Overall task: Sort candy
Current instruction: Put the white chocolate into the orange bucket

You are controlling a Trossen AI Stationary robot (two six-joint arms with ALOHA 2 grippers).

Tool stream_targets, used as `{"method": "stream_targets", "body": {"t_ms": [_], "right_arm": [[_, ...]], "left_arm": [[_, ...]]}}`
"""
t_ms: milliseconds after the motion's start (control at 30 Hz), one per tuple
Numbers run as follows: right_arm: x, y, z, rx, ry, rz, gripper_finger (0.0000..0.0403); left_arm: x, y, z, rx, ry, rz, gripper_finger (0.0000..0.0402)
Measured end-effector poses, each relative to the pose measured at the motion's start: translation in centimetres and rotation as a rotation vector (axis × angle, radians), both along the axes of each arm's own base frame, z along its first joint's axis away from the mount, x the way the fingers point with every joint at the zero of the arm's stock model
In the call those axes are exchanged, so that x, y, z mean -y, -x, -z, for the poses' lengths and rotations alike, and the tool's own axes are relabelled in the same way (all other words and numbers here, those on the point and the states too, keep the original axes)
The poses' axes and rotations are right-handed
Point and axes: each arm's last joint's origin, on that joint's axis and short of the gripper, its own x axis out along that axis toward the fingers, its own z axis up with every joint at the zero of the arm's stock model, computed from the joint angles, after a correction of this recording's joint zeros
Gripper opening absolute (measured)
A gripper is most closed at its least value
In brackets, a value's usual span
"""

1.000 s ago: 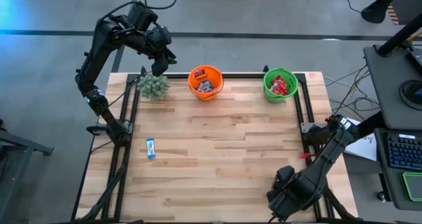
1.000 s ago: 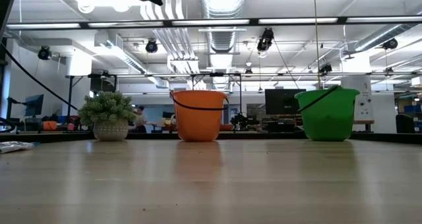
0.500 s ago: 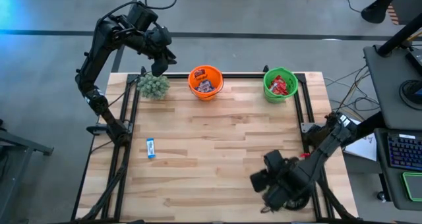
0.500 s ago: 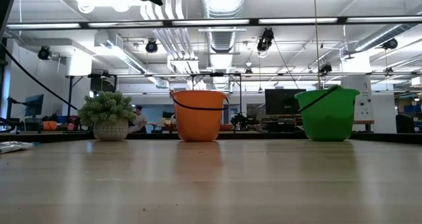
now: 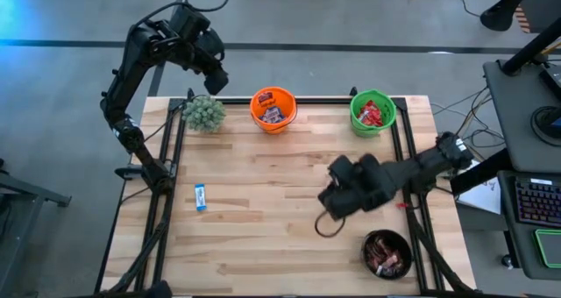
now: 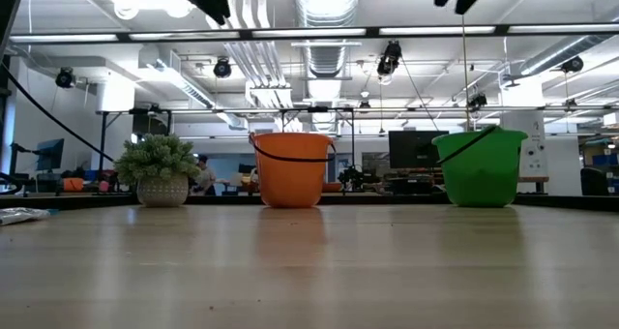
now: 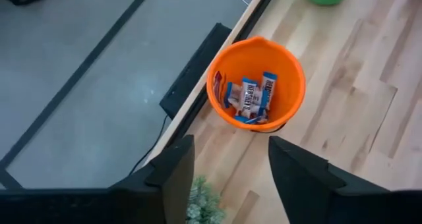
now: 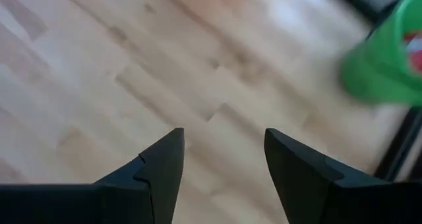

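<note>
- One blue-and-white bar (image 5: 201, 196) lies flat on the pale wood table (image 5: 289, 237), alone, well left of the orange bucket (image 5: 273, 109) and nearer me than it.
- More blue-and-white bars (image 7: 252, 97) stand jumbled inside that orange bucket, a smooth round plastic tub with a thin dark handle.
- Red packets (image 5: 375, 114) fill the green bucket (image 5: 372, 112), just right of the orange one along the far edge.
- Dark brown bars (image 5: 387, 254) sit in a dark round bucket (image 5: 387, 253), far to the right of the orange bucket and near the front edge.
- My right gripper (image 5: 337, 199) hangs over bare planks, right of the orange bucket and nearer me; my dark fingers (image 8: 161, 163) are spread apart, pinching nothing, touching nothing.
- My left gripper (image 5: 213, 77) hovers up and left of the orange bucket, beyond the table's far edge; fingers (image 7: 174, 173) parted wide, empty.
- The small green bushy plant (image 5: 203, 113) in its pale textured pot stands just left of the orange bucket.
</note>
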Motion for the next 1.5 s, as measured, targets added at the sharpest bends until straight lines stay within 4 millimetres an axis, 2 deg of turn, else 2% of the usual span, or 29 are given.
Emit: {"method": "stream_targets", "body": {"t_ms": [200,433,533,733,1000,1200,1500], "right_arm": [[4.2,0.4,-1.8,-0.025,0.126,-0.073,0.0201],[8.5,2.5,-4.2,-0.06,0.22,-0.126,0.0201],[10.0,3.7,-5.3,-0.061,0.256,-0.127,0.0201],[11.9,6.0,-6.8,-0.073,0.303,-0.148,0.0201],[13.1,7.8,-7.9,-0.104,0.34,-0.192,0.0201],[13.4,8.0,-7.9,-0.137,0.354,-0.225,0.0201],[14.1,7.4,-7.8,-0.154,0.373,-0.247,0.0201]], "left_arm": [[-0.1,-0.1,0.2,0.012,0.029,-0.043,0.0196],[-0.2,-0.2,0.3,0.014,0.037,-0.055,0.0197],[-0.7,-0.3,0.6,-0.001,0.036,-0.111,0.0197],[-2.0,-1.3,1.8,-0.013,0.076,-0.261,0.0197],[-3.0,-2.4,3.8,0.01,0.198,-0.477,0.0197],[-1.3,-2.2,6.0,-0.058,0.276,-0.521,0.0197],[3.5,0.1,10.2,-0.178,0.38,-0.575,0.0197]]}}
